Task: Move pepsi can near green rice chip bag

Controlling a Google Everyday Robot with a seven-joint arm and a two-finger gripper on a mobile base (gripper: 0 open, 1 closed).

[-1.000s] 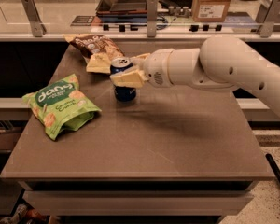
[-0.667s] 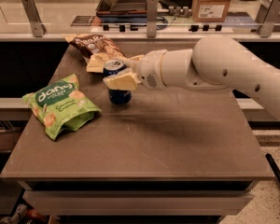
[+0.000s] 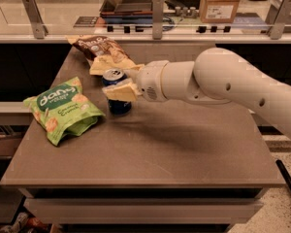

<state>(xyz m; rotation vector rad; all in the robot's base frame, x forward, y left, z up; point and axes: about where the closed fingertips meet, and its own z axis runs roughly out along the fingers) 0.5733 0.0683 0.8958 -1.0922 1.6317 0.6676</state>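
The pepsi can (image 3: 117,105), dark blue with a silver top, stands upright on the brown table (image 3: 150,149). My gripper (image 3: 115,79) is shut on the pepsi can, its pale fingers (image 3: 121,91) clasping the can's upper part from the right. The green rice chip bag (image 3: 63,109) lies flat at the table's left side, just left of the can with a small gap between them. My white arm (image 3: 223,79) reaches in from the right.
A brown-and-cream snack bag (image 3: 99,50) lies at the table's back left, behind the can. A counter with rails, a tablet (image 3: 131,1) and a cardboard box (image 3: 222,4) runs behind the table. The table's front edge is near the bottom.
The gripper has carried the pepsi can leftward, toward the green rice chip bag; the bags have not moved.
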